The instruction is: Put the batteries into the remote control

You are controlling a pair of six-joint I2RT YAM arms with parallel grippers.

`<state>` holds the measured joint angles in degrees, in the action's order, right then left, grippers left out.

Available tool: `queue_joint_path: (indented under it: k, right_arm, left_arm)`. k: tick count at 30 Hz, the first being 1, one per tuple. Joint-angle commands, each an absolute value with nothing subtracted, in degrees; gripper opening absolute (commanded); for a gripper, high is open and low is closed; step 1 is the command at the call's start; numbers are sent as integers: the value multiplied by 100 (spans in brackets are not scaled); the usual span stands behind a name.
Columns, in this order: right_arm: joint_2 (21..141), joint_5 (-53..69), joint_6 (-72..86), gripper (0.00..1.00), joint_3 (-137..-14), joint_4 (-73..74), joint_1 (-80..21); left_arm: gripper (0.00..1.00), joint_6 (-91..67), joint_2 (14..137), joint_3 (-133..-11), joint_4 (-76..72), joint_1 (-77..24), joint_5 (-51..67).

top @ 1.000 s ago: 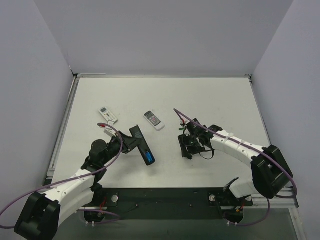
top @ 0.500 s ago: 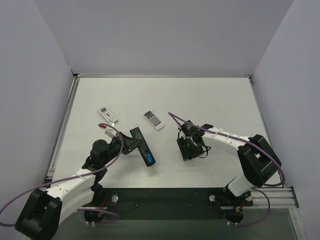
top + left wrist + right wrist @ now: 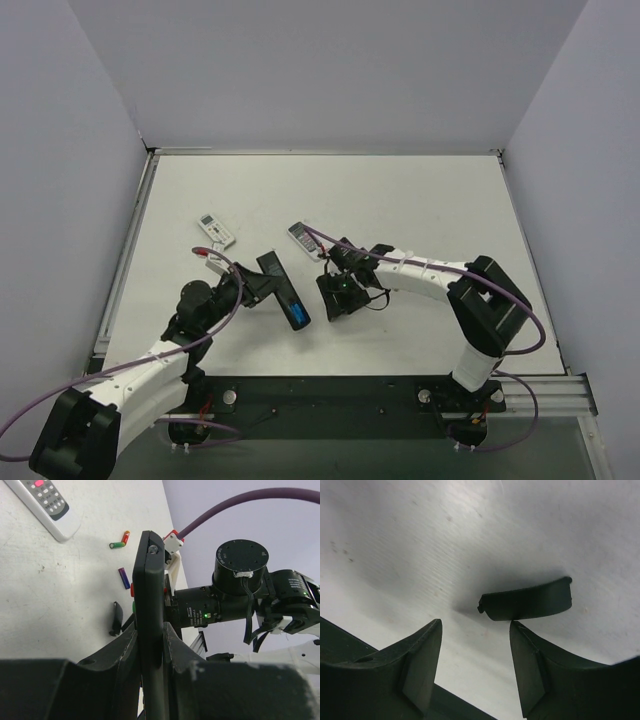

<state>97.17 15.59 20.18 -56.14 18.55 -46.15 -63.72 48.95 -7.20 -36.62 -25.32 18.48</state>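
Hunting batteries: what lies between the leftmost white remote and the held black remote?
Just bare table; the loose coloured batteries lie on the other side of the black remote, clearest in the left wrist view.

This is looking like a robotics lab test cell: pale grey-lilac wall panels (image 3: 330, 70) are boxing in a matte white worktop (image 3: 420, 190) on three sides, while two white-and-black robot arms (image 3: 430, 272) trailing purple cables (image 3: 295, 494) are sitting bolted to a black base strip (image 3: 330, 395) along its near edge.

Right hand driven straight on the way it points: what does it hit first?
Probably the black curved piece on the table, just ahead of the open right hand, off toward one finger. Depth is unclear; it might touch table first.
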Motion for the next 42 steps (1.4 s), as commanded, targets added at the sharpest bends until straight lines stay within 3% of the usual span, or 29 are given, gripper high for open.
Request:
queue_joint_path:
  k: [1,5,12,23,42]
  right_arm:
    - [9835,1942,2101,53,-5950,1276,-4605]
    - [9923,2223,1767,56,-6230,1283,-4562]
    - [9484,2365,-330,58,-6494,2047,-4579]
    - [9905,1125,-3917,59,-6899,3041,-4965]
    - [10854,1239,-4711,54,-7348,3129,-5212]
  left_arm:
    - [0,-6381,4484,-791,-3693,-2426,1916]
    - [0,-6346,4123,-800,-3385,-2277,1934]
    - [0,-6144,3498,-914,-2637,-2022,1969]
    - [0,-5985,2910,-1134,-1802,-1925,1969]
    - [0,-6091,1169,-1134,676,-1898,730]
